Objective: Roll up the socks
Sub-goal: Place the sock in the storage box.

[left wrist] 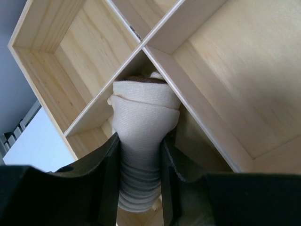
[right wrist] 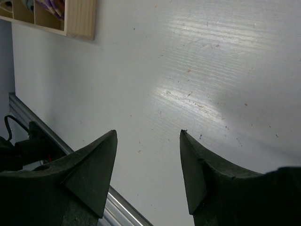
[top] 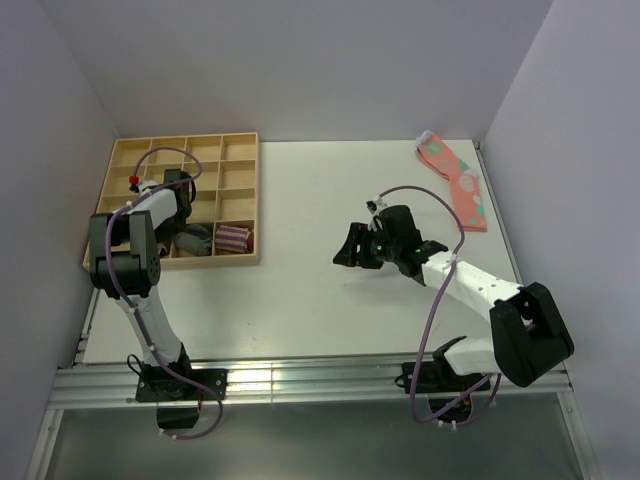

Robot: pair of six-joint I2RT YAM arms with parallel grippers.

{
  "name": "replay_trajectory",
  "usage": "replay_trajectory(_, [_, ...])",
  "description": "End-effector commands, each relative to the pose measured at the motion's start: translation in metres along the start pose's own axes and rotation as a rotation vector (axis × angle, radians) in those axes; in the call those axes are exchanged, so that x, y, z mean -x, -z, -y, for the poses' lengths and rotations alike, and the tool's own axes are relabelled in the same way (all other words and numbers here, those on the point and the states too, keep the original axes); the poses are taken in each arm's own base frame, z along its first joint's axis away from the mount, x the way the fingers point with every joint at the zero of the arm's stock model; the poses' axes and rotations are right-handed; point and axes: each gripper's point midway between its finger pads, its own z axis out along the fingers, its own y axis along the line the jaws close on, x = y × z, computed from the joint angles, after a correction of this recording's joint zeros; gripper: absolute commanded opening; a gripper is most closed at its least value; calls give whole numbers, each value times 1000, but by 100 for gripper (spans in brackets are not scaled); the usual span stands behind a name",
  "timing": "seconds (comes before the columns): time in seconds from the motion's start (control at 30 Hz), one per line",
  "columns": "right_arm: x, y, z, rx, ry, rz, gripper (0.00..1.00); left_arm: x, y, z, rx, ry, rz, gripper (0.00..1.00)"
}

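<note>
Two black fingers of your left hand are clamped on the socks, a cream roll pushed into a compartment of the wooden tray, against the corner where two dividers cross. By the look of it the rolling is done and you are stowing the bundle. To finish well, seat the roll on the compartment floor before you let go. Then part the fingers only slightly and lift straight up, so the ribbed cuff does not snag and pull the fold loose. The knit looks soft and springy, ribbed between the fingers and smooth at the folded cap, with a sliver of dark brown at the far end. The tray is pale, smooth wood with thin, stiff walls. Your right hand is spread wide and holds nothing, hovering over the white surface to the right of the tray.
</note>
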Motion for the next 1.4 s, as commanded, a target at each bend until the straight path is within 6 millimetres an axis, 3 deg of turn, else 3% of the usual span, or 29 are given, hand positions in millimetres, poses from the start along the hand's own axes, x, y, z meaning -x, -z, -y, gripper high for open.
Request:
replay_trajectory(0.0, [7,2,0,3,28,35,63,-24,-15,31,-99,7,-68,5])
replay_trajectory(0.3, [9,4,1,-3,33,46,63,-18,-1,45,-229,31,-78,26])
replay_trajectory(0.5, [10,7,-1,1,41,57,63,-25,-1,48,-258,8,-102,39])
replay_trajectory(0.87, [11,9,-3,5,48,64,63,-23,10,47,-304,15,-106,48])
replay_trajectory(1.37, [12,11,-6,13,52,71,63,11,35,31,-311,73,-41,59])
